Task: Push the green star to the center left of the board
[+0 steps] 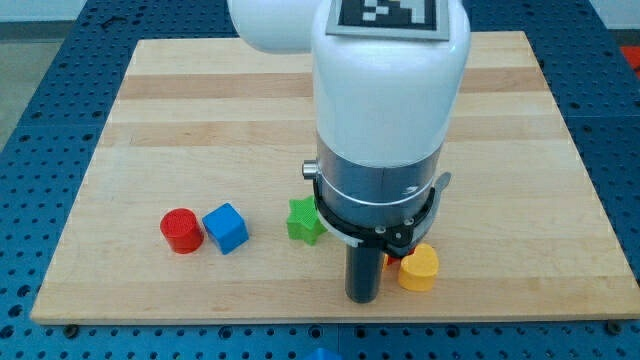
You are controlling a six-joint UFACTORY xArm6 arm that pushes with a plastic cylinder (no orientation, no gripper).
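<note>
The green star (304, 221) lies on the wooden board (200, 120), low and just left of the middle, partly hidden by the arm. My tip (362, 297) is at the lower end of the dark rod, below and to the right of the star, apart from it. A yellow block (419, 268) sits just right of the rod, with a red block (388, 260) mostly hidden between them. A red cylinder (181, 230) and a blue cube (225, 227) stand side by side at the lower left.
The arm's large white body (390, 90) covers the middle of the board. A small green piece (309, 171) peeks out at the arm's left edge. The board's bottom edge (330, 320) is close below my tip.
</note>
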